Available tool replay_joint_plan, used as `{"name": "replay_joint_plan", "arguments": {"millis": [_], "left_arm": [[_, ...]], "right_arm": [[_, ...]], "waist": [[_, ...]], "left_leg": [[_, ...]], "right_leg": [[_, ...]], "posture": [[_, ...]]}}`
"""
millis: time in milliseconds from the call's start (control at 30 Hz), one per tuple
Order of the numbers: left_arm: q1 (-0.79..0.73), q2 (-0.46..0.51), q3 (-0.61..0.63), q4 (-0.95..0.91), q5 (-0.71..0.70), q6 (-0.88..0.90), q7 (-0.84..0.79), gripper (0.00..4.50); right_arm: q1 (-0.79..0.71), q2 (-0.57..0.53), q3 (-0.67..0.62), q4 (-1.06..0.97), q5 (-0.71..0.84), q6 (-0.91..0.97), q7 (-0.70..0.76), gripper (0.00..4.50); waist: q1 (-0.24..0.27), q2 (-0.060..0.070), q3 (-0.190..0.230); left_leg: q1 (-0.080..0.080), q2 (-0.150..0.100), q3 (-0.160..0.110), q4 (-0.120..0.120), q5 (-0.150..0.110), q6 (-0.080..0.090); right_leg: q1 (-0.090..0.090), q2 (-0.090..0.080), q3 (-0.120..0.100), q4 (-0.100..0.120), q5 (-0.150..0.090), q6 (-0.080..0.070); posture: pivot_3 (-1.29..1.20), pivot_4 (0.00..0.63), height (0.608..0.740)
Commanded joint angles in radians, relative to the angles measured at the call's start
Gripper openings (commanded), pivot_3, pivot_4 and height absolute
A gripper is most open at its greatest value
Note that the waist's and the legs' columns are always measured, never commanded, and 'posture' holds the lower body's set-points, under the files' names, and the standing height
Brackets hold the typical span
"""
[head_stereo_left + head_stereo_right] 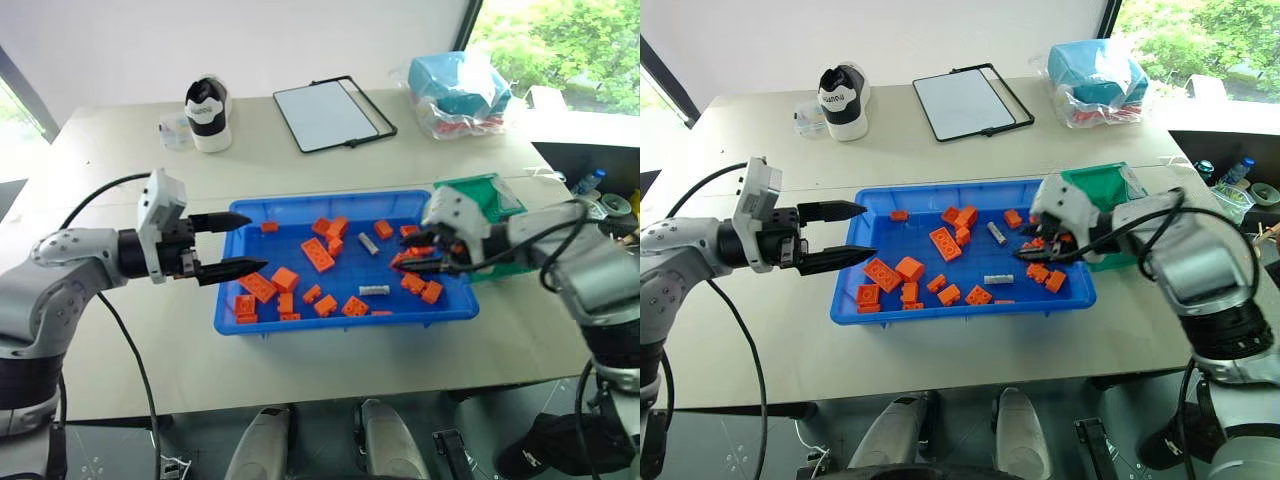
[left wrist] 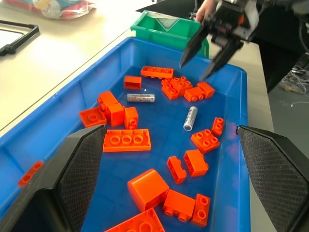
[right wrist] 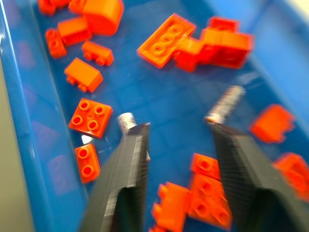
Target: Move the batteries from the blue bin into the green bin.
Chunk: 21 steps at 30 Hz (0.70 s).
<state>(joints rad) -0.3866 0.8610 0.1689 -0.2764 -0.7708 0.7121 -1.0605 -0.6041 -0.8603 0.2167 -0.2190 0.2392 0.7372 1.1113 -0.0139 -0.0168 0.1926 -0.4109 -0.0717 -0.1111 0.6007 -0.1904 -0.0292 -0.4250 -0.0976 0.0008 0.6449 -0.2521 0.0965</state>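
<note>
The blue bin (image 1: 320,199) lies mid-table, strewn with orange bricks (image 1: 318,255). Two batteries rest on its floor: one (image 1: 368,243) near the middle, another (image 1: 374,290) toward the front rim. In the left wrist view they are the battery (image 2: 141,97) and the battery (image 2: 190,118). The green bin (image 1: 490,198) stands against the blue bin's right end. My right gripper (image 1: 415,262) hangs open and holds nothing, low over bricks at the bin's right end, a battery (image 3: 227,104) lying just past one fingertip. My left gripper (image 1: 240,243) is open over the bin's left rim, pointing right.
At the back of the table are a black-and-white shoe (image 1: 208,112), a white board in a black frame (image 1: 333,113) and a plastic bag with teal contents (image 1: 460,90). A person's hand (image 2: 205,7) shows beyond the green bin.
</note>
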Motion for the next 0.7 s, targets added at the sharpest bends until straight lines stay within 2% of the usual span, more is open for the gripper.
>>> {"name": "replay_joint_plan", "arguments": {"millis": [33,267,633,700], "left_arm": [[-0.011,0.007,0.005,-0.016,0.005,-0.016,-0.010,4.50],[0.013,0.015,0.024,-0.044,-0.004,-0.007,-0.004,4.50],[0.032,0.023,0.040,-0.065,-0.010,0.001,0.005,4.50],[0.032,0.024,0.039,-0.067,-0.012,0.002,0.005,4.50]], "right_arm": [[-0.001,0.018,0.039,0.033,-0.049,-0.094,-0.008,1.90],[0.024,0.034,0.115,0.112,-0.115,-0.222,0.025,1.90],[0.035,0.074,0.152,0.192,-0.178,-0.315,0.037,1.90],[0.033,0.084,0.153,0.202,-0.185,-0.324,0.034,1.39]], "waist": [[0.001,0.000,0.000],[0.001,0.000,0.000],[0.000,0.000,0.000],[0.000,0.000,0.000]], "left_leg": [[0.000,0.000,0.000,0.000,0.000,0.000],[0.000,0.000,0.000,0.000,0.000,0.000],[0.000,0.000,0.000,0.000,0.000,0.000],[0.000,0.000,-0.001,0.000,0.000,0.000]], "right_leg": [[0.000,0.000,0.000,0.000,0.000,0.000],[0.000,0.000,0.000,0.000,0.000,0.000],[0.000,0.000,0.000,0.000,0.000,0.000],[0.000,0.000,0.000,0.000,0.000,0.000]], "posture": [[0.00,0.150,0.731],[0.00,0.150,0.731],[0.00,0.150,0.731],[0.00,0.150,0.731]]}}
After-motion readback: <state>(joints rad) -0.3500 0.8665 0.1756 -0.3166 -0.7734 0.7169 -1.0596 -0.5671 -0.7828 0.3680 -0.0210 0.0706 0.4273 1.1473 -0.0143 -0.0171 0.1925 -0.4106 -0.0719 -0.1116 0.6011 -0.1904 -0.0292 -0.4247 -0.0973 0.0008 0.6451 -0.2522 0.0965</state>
